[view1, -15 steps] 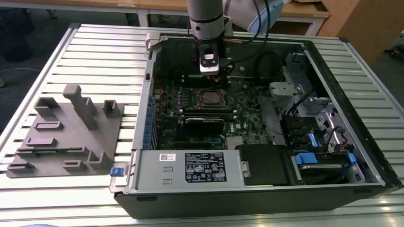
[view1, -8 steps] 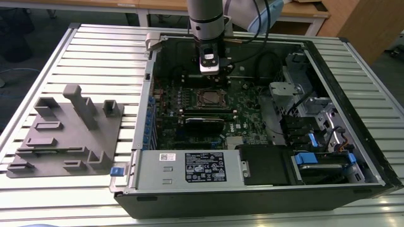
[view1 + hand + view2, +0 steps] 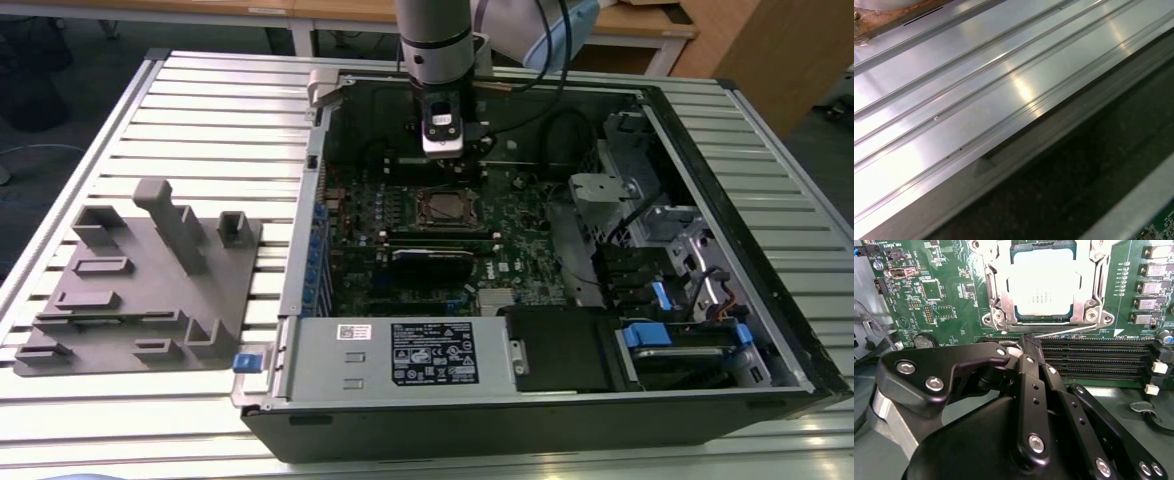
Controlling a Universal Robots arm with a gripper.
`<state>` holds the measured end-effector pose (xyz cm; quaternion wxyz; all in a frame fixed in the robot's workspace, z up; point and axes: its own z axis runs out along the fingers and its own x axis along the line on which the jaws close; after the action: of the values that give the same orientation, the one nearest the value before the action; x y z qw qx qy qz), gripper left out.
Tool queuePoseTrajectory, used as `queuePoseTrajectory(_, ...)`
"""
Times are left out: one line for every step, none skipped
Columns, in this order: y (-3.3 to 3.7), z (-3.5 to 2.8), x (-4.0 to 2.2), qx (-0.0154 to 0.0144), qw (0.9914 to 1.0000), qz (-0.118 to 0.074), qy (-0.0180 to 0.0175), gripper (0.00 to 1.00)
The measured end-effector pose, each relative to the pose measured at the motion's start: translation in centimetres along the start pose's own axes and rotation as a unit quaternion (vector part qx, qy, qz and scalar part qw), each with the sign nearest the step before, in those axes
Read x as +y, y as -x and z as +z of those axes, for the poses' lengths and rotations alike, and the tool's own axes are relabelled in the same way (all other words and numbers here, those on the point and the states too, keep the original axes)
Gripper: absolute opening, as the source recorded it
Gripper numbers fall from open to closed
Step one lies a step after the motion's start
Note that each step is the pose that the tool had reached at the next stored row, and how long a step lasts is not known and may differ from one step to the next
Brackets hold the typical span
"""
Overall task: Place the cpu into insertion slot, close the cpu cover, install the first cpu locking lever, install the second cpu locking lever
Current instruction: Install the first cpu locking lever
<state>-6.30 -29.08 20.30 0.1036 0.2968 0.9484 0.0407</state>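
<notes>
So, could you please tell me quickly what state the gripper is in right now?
Gripper: closed, with nothing visible in its grip; its tip sits right beside the locking lever that runs along the edge of the cpu cover.

A grey tubular arm (image 3: 434,30) with a black collar carries a matte black tool (image 3: 1030,342), its jointed links studded with silver screws (image 3: 1036,442).

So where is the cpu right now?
In the second wrist view the cpu sits in the insertion slot, just beyond the gripper and the long memory slots.
</notes>
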Motion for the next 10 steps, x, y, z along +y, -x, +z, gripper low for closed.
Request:
queuePoseTrajectory(-0.01,0.00,0.01,0.0000,1.00000,0.000,0.0001,0.11)
queuePoseTrajectory(-0.03,0.00,0.03,0.0000,1.00000,0.000,0.0001,0.11)
queuePoseTrajectory(-0.03,0.00,0.04,0.0000,1.00000,0.000,0.0000,0.11)
queuePoseTrajectory(-0.04,0.00,0.05,0.0000,1.00000,0.000,-0.0001,0.11)
queuePoseTrajectory(-0.05,0.00,0.07,0.0000,1.00000,0.000,-0.0001,0.11)
queuePoseTrajectory(-0.07,-0.01,0.09,0.0000,1.00000,0.000,-0.0002,0.11)
queuePoseTrajectory(-0.08,-0.01,0.10,0.0000,1.00000,0.000,-0.0002,0.11)
queuePoseTrajectory(-0.09,-0.01,0.12,0.0000,1.00000,0.000,-0.0002,0.11)
queuePoseTrajectory(-0.10,-0.01,0.14,0.0000,1.00000,0.000,-0.0001,0.11)
queuePoseTrajectory(-0.12,-0.01,0.16,0.0000,1.00000,0.000,-0.0002,0.11)
